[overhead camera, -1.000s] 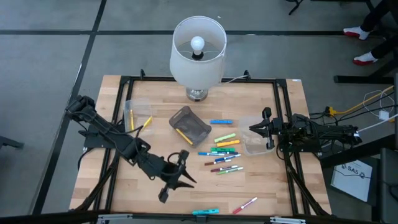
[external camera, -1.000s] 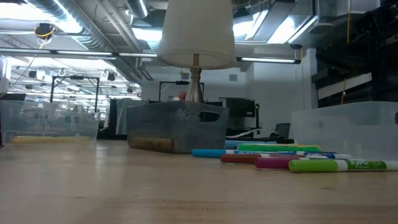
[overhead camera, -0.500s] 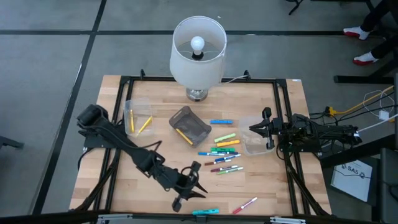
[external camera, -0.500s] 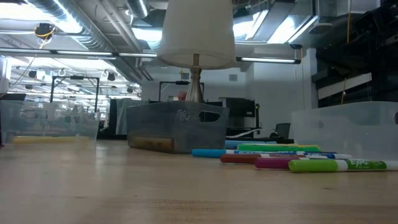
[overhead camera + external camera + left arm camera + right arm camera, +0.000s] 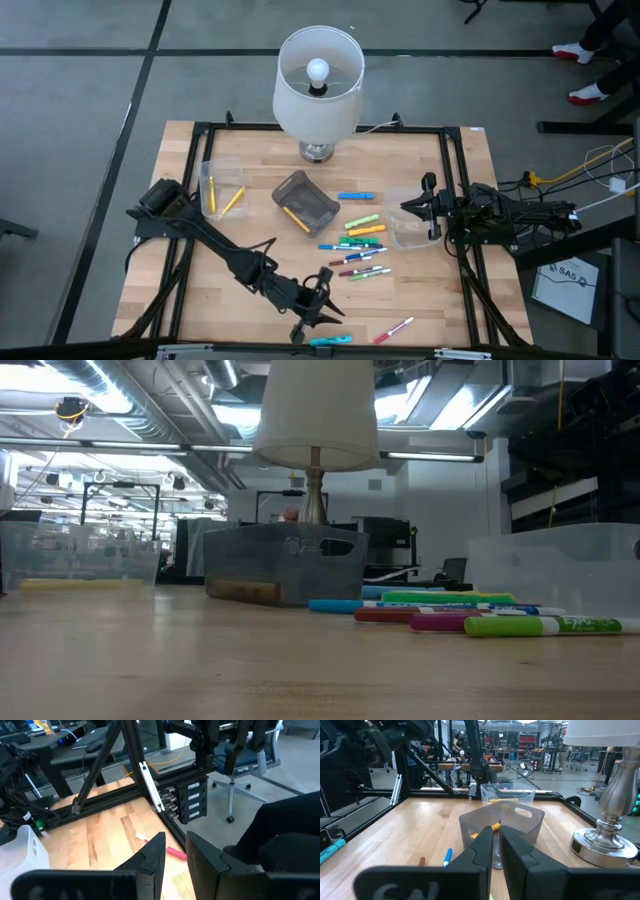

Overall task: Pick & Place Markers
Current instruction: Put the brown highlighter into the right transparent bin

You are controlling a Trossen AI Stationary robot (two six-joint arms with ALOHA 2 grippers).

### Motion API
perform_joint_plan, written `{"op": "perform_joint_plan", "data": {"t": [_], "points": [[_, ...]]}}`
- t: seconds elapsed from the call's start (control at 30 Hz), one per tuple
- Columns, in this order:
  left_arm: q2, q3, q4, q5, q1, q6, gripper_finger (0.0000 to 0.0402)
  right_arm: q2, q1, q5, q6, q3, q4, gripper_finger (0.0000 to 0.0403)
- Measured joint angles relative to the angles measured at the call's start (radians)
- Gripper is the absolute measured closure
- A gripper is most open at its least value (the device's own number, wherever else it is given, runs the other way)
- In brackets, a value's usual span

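Pink marker point(image 5: 176, 853) lying just beyond the left gripper point(image 5: 318, 305), seen between its slightly parted, empty fingertips.
On the table's near edge, its long axis runs diagonally, white end toward the right frame rail.
Right gripper point(image 5: 431, 208) waits near-closed by a clear bin point(image 5: 405, 232).

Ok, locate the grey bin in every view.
High view: grey bin mid-table, close to the lamp.
Low view: left of centre, below the lampshade.
Left wrist view: not in it.
Right wrist view: dead ahead, lamp beside it.
Shared landmark: the lamp.
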Motion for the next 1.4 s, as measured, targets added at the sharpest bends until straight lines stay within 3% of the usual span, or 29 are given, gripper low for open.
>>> {"op": "perform_joint_plan", "data": {"t": [0.23, 0.57, 0.8, 0.97, 1.17, 1.4], "points": [[0.060, 0.000, 0.115, 0.001, 0.018, -0.027, 0.0329, 0.000, 0.000, 0.000, 0.000, 0.000, 0.000, 0.0368], [0.076, 0.000, 0.464, -0.025, 0.129, 0.302, 0.0329, 0.000, 0.000, 0.000, 0.000, 0.000, 0.000, 0.0368], [0.076, 0.000, 0.460, -0.029, 0.243, 0.245, 0.0329, 0.000, 0.000, 0.000, 0.000, 0.000, 0.000, 0.0368], [0.075, 0.000, 0.530, -0.031, 0.303, 0.295, 0.0329, 0.000, 0.000, 0.000, 0.000, 0.000, 0.000, 0.0368], [0.075, 0.000, 0.564, -0.031, 0.346, 0.350, 0.0329, 0.000, 0.000, 0.000, 0.000, 0.000, 0.000, 0.0368], [0.075, 0.000, 0.530, -0.103, 0.366, 0.333, 0.0329, 0.000, 0.000, 0.000, 0.000, 0.000, 0.000, 0.0368]]}}
